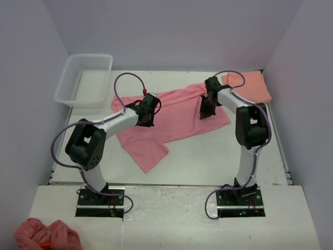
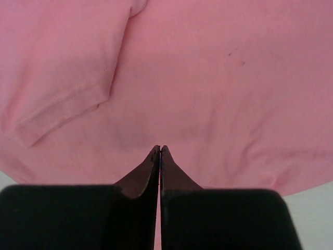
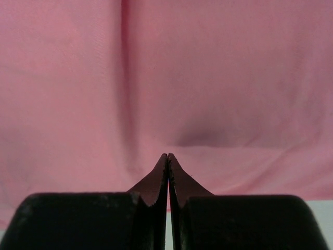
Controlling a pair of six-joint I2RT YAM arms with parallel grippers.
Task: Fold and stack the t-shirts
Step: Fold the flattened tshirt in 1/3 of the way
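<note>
Lying unfolded on the bench (image 1: 208,161), the pink shirt (image 1: 171,120) is touched by left gripper (image 1: 148,112) and right gripper (image 1: 206,109), jaws together; a pinch cannot be confirmed. Salmon shirt (image 1: 250,86) is seen folded, far right corner. Folding and stacking of the pink shirt are judged outstanding.

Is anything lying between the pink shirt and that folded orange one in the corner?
Nothing visible does. The pink shirt lies spread close beside the folded salmon shirt; only the robot's own right arm crosses above that gap. The left gripper and right gripper are shut, tips at the pink cloth.
</note>
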